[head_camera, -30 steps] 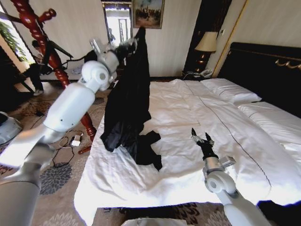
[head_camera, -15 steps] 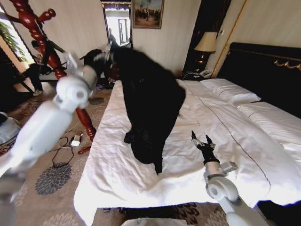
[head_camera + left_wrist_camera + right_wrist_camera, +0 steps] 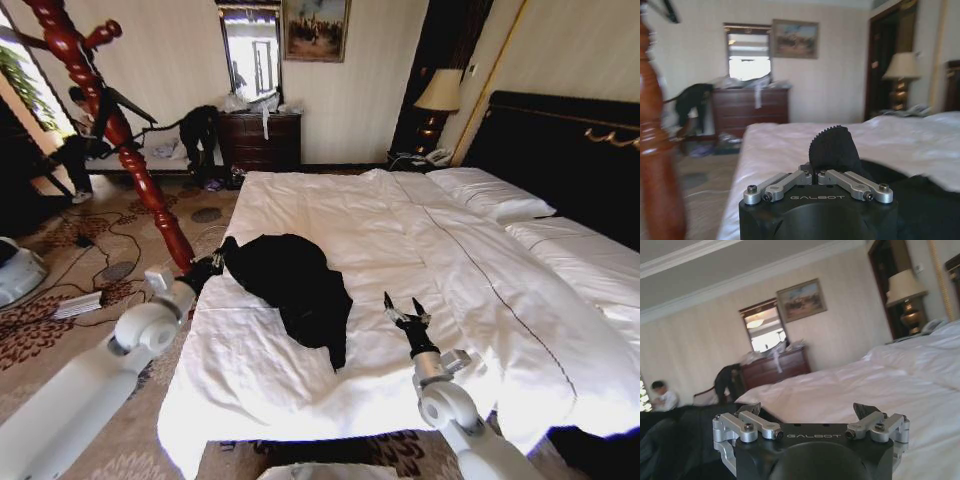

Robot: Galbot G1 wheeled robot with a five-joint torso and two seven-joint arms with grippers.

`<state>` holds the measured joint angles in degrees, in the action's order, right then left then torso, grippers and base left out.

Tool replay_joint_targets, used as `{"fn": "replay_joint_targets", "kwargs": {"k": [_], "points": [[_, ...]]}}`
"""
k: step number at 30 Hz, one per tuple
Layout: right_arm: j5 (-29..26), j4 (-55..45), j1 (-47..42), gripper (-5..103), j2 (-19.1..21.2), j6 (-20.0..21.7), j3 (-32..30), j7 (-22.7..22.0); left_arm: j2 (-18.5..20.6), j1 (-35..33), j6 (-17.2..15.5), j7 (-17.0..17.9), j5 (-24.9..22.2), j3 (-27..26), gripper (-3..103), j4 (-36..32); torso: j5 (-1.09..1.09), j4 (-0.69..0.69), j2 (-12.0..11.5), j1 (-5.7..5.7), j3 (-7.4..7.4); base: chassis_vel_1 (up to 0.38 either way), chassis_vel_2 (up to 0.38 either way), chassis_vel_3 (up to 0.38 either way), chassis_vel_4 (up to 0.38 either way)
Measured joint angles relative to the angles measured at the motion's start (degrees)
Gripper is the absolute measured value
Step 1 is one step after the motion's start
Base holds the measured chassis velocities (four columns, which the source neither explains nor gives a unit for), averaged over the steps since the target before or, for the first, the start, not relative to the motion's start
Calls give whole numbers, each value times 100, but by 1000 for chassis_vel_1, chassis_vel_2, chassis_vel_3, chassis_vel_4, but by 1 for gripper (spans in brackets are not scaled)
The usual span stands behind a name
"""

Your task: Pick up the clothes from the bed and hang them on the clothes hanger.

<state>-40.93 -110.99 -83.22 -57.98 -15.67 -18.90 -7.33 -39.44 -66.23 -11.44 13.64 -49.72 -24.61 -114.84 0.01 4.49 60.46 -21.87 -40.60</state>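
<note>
The left gripper [image 3: 213,263] pinched the coat's [image 3: 290,285] edge on the bed [image 3: 420,240], the right gripper [image 3: 405,311] waited with fingers apart, and the next move probably called for closing it on the coat's other edge.

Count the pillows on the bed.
2 visible: one pillow by the headboard, nearer the lamp, and a second pillow beside it, running off the picture's right edge. Others may lie beyond that edge.
</note>
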Motion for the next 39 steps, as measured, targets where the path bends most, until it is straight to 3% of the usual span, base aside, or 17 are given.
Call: {"fn": "replay_joint_targets", "kwargs": {"k": [5, 8, 14, 17, 20, 23, 30, 35, 39], "points": [[644, 316, 169, 100, 261, -70, 398, 405, -358, -705, -18, 327, 461, -408, 0, 374, -2, -6, 0, 0, -1, 0, 0, 0, 0], [1730, 720, 534, 100, 650, -289, 449, 1081, -786, -928, 170, 374, 484, -464, 0, 560, -2, -3, -1, 0, -1, 0, 0, 0, 0], [2615, 930, 975, 100, 1275, -452, 635, 1335, -1140, -780, 203, 370, 542, -357, 0, 700, 0, -7, -1, -1, -1, 0, 0, 0, 0], [3048, 1039, 1223, 100, 1599, -643, 824, 1583, -1276, -550, 201, 362, 543, -226, 0, 810, -1, 4, -1, -1, -1, 0, 0, 0, 0], [3276, 1212, 1829, 100, 1801, -685, 1370, 1534, -1388, -444, 183, 355, 540, -199, 0, 838, 1, -4, -1, -1, -2, 0, 0, 0, 0], [3453, 1339, 2165, 100, 1783, -688, 1649, 1386, -1419, -437, 170, 362, 522, -204, 0, 811, -3, -6, -1, -2, -2, 0, 0, 0, 0], [5051, 2436, 3379, 100, 1163, -1340, 2348, 1233, -1506, -504, 115, 426, 402, -258, 0, 566, -1, -4, -1, -2, -2, 0, 0, 0, 0], [5071, 2680, 3913, 100, 958, -1473, 2659, 1104, -1514, -600, 78, 451, 367, -264, 0, 411, -2, -1, -2, -1, -2, 0, 0, 0, 0], [5049, 2814, 4327, 100, 838, -1666, 2893, 1322, -1507, -637, 64, 473, 345, -296, 0, 334, -3, -4, -1, -1, -2, 0, 0, 0, 0]]}}
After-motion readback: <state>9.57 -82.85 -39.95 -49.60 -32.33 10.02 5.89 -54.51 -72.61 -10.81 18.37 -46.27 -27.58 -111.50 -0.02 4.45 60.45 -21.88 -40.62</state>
